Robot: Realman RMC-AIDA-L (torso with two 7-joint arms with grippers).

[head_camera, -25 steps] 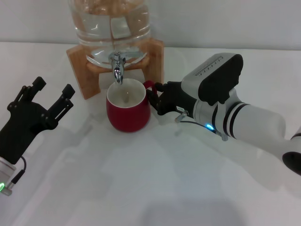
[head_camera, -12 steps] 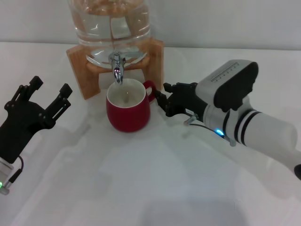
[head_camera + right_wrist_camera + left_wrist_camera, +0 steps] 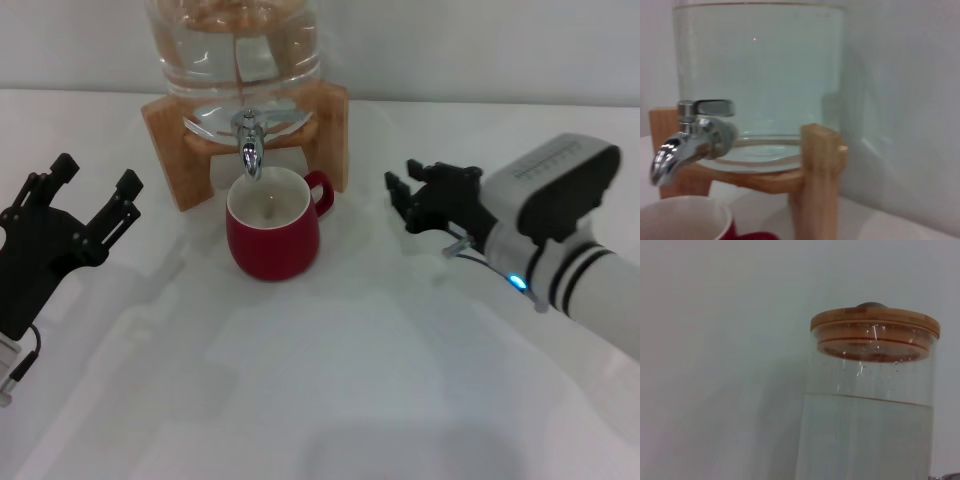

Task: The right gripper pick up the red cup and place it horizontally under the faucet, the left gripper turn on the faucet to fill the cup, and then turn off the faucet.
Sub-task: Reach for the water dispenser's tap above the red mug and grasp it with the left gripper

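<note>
red cup (image 3: 272, 235) sits upright under the faucet (image 3: 249, 143) mid-frame, looks empty I think, right gripper (image 3: 412, 196) released at right, left gripper (image 3: 84, 196) spread open far left.

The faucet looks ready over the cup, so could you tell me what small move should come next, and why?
Probably the right gripper should keep backing away from the cup. The red cup stands upright under the spout, the right gripper is clear of it with open jaws, and the left hangs open, off to the side.
</note>
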